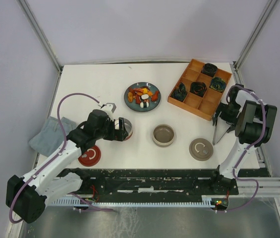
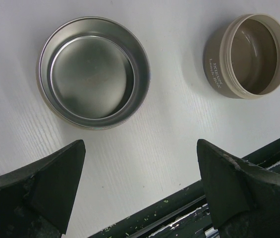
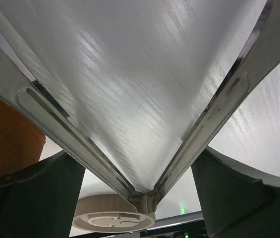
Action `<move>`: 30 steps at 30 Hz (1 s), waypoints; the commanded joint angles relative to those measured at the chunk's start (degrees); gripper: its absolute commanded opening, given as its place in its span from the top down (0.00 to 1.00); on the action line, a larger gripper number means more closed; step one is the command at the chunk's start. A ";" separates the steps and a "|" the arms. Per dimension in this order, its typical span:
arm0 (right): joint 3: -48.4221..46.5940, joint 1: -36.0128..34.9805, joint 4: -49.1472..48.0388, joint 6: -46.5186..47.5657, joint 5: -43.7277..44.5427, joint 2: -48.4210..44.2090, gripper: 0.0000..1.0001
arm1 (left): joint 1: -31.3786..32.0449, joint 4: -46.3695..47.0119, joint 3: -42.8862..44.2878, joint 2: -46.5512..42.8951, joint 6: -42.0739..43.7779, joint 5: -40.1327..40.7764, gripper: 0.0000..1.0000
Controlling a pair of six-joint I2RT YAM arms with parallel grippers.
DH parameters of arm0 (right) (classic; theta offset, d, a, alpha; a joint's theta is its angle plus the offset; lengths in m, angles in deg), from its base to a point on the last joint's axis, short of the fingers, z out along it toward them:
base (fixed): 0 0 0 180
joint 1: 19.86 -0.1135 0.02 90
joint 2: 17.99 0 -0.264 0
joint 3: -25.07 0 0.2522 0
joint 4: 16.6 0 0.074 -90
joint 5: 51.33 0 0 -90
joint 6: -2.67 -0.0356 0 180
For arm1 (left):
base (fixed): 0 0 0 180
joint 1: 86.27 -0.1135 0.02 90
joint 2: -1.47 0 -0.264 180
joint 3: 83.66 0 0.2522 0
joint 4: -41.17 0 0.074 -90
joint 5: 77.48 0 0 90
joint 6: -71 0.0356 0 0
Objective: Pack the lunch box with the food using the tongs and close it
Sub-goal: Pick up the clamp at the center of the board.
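The food [image 1: 142, 95], small orange, red, white and yellow pieces, lies on a dark blue plate [image 1: 130, 101] at the middle back. The round tan lunch box [image 1: 164, 135] [image 2: 219, 69] stands open and empty, with its tan lid [image 1: 200, 148] [image 3: 112, 218] to its right. My right gripper [image 1: 222, 119] [image 3: 137, 158] is closing on the silver tongs [image 1: 219, 133] [image 3: 55, 119], still wide open; its fingers stand outside both arms, near the joint of the V. My left gripper [image 1: 123, 129] [image 2: 140, 188] hangs open and empty by a steel bowl [image 2: 94, 72].
A wooden tray [image 1: 206, 106] with dark coiled rosettes sits at the back right, close to the right gripper. A red lid [image 1: 89, 155] lies near the front left and a blue cloth [image 1: 48, 136] at the left edge. The table's dark front rail [image 2: 179, 208] runs along the front edge, clear of the left fingers.
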 commanded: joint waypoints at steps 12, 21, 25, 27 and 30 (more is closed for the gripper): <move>10.12 0.27 -7.00 -3.31 4.43 -15.17 0.31 | 0.05 1.52 0.51 -0.98 2.53 0.49 0.01; 7.30 0.24 1.94 -4.91 6.99 -29.93 0.34 | 0.00 1.63 0.42 -1.52 2.36 0.63 0.01; 5.20 0.19 5.52 -3.53 5.77 -35.68 0.34 | 0.06 1.59 0.42 -1.57 2.40 0.81 0.01; 3.60 0.17 7.65 -2.74 4.14 -37.69 0.34 | 0.08 1.61 0.42 -1.53 2.36 0.79 0.01; 1.55 0.15 9.31 -1.62 0.78 -41.11 0.34 | -0.02 1.61 0.46 -1.60 2.36 1.05 0.01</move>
